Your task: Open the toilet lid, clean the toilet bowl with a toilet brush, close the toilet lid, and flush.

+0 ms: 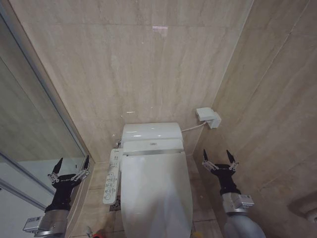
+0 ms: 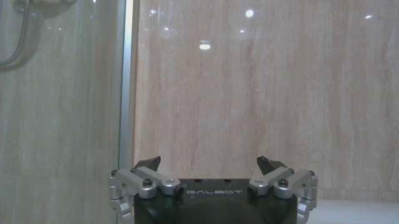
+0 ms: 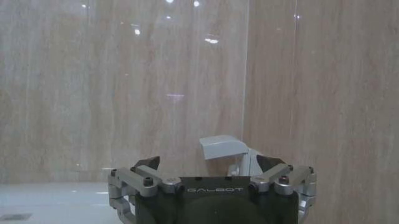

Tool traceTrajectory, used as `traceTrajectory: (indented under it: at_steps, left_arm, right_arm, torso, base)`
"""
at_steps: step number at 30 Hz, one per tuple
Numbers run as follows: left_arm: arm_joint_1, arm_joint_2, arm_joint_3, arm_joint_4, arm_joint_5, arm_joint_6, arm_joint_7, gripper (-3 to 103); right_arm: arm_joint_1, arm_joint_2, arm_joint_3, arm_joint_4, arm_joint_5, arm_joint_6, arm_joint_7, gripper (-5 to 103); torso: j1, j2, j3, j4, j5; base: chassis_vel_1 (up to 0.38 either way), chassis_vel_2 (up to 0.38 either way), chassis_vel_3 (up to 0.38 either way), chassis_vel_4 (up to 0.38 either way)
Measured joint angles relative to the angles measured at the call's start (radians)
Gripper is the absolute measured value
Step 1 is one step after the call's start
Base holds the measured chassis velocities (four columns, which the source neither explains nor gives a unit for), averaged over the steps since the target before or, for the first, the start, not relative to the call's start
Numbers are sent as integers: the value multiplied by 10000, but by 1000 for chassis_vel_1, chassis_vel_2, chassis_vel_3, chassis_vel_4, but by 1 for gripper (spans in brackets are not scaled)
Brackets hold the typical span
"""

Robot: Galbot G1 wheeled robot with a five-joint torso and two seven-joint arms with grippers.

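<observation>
The toilet lid lies shut, a smooth white oval that hides the toilet bowl beneath it. At the head view's lower edge, left of the toilet, a slim pale stub of the toilet brush rises beside a bit of its red cup. My left gripper is raised left of the toilet, fingers open and holding nothing. My right gripper is held up right of the toilet, also open and holding nothing. In the wrist views the left gripper and right gripper face the beige wall.
A long white button panel runs along the toilet's left side. The white tank cover sits against the back wall. A white wall box with a hose is mounted at the right corner. A glass shower partition closes the left.
</observation>
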Motion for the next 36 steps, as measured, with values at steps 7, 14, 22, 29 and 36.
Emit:
traceTrajectory:
  at_steps: [7,14,22,29,36]
  left_arm:
    - [0,0,0,0,0,0,0,100]
    - [0,0,0,0,0,0,0,100]
    - [0,0,0,1,0,0,0,100]
    - [-2,0,0,1,0,0,0,100]
    - [-1,1,0,1,0,0,0,100]
  right_arm:
    - [0,0,0,0,0,0,0,100]
    - [0,0,0,0,0,0,0,100]
    - [0,0,0,0,0,0,0,100]
    - [3,0,0,0,0,0,0,100]
    - [-1,0,0,0,0,0,0,100]
  torso:
    - [87,173,86,0,0]
    - [223,461,233,0,0]
    - [250,518,261,0,0]
    - [252,506,257,-2,0]
    - [241,493,248,-1,-2]
  base:
    - [0,0,0,0]
    - [0,0,0,0]
    - [0,0,0,0]
    - [6,-5,-8,10]
    - [110,-129,-123,131]
